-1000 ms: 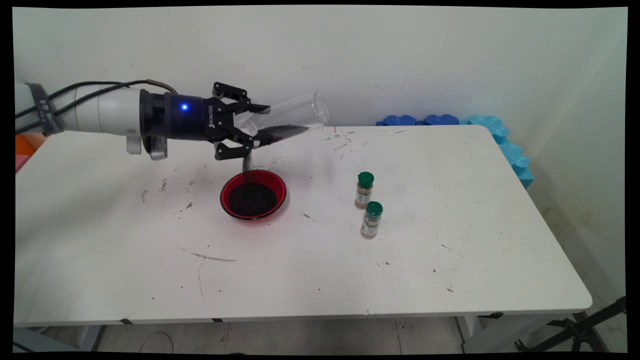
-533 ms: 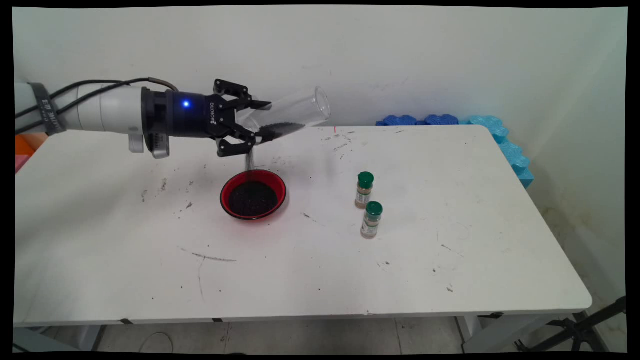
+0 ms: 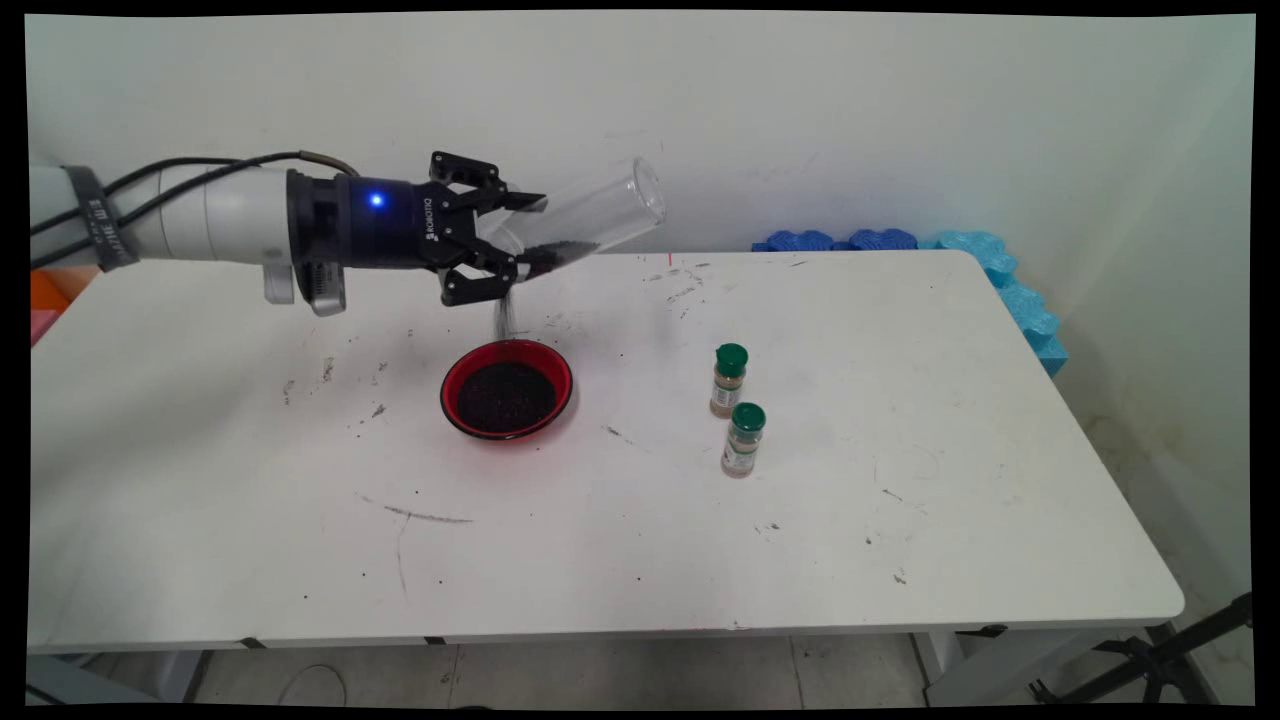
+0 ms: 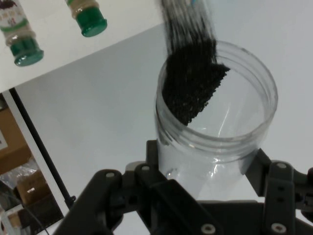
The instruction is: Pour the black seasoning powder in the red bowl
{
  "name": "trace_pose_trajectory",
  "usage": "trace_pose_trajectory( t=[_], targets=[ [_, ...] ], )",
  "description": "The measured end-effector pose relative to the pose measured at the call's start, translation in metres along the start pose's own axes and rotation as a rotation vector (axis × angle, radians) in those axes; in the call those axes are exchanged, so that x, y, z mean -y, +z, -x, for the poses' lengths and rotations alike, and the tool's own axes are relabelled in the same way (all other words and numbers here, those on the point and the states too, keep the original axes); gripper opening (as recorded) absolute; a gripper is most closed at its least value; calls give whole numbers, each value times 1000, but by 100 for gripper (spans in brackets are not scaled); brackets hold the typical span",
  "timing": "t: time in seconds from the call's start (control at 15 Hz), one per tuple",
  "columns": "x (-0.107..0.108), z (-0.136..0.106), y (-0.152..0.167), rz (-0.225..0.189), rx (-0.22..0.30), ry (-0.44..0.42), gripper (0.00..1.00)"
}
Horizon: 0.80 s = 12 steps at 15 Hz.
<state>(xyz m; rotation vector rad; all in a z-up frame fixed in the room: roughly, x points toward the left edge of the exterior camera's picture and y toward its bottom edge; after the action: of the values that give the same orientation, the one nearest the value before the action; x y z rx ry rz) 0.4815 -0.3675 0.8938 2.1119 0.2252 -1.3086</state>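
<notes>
Black claw (image 3: 522, 233) clamps tipped clear jar (image 3: 590, 217).

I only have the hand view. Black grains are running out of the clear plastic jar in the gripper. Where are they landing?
Observer: In the main view they fall as a thin stream into a round red bowl on the table below the clear plastic jar.
Operator: How full is that bowl?
Observer: Black grains cover its floor, and the red rim shows all round.
Operator: How is the jar tilted?
Observer: The black two-finger gripper holds it near the mouth. The mouth is low and the base is raised toward the wall.
</notes>
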Motion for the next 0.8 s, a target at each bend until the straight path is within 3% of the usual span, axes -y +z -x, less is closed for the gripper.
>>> trace_pose_trajectory(
  t=[0.8],
  targets=[
    [5,-1,4,28,66,-29,0]
  ],
)
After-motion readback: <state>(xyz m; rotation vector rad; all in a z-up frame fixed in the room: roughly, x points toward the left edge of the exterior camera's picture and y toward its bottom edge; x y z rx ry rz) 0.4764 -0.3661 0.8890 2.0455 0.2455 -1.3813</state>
